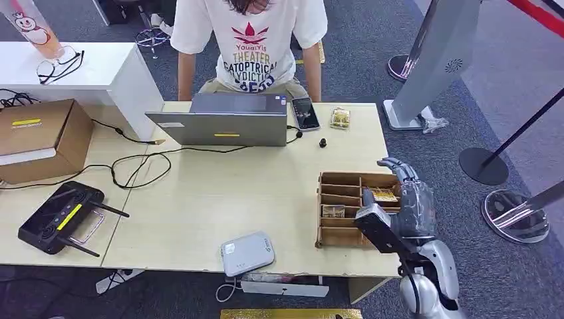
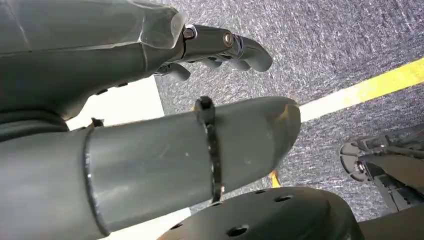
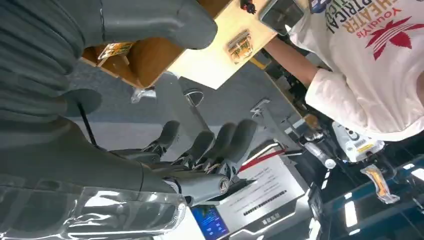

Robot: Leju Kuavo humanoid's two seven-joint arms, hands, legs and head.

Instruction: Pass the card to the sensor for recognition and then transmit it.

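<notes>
A wooden compartment box stands on the table's right side. A yellow card lies in one of its far compartments and another card in a nearer one. My right hand hovers over the box's right edge with its fingers stretched out and holding nothing. The right wrist view catches the box and the yellow card past the thumb. A grey-white card sensor sits at the table's front edge, left of the box. My left hand hangs over carpet, holding nothing.
A person in a white T-shirt sits behind an open laptop. A phone and a small yellow packet lie by it. A black router and a cardboard box are at the left. Stanchion bases stand right.
</notes>
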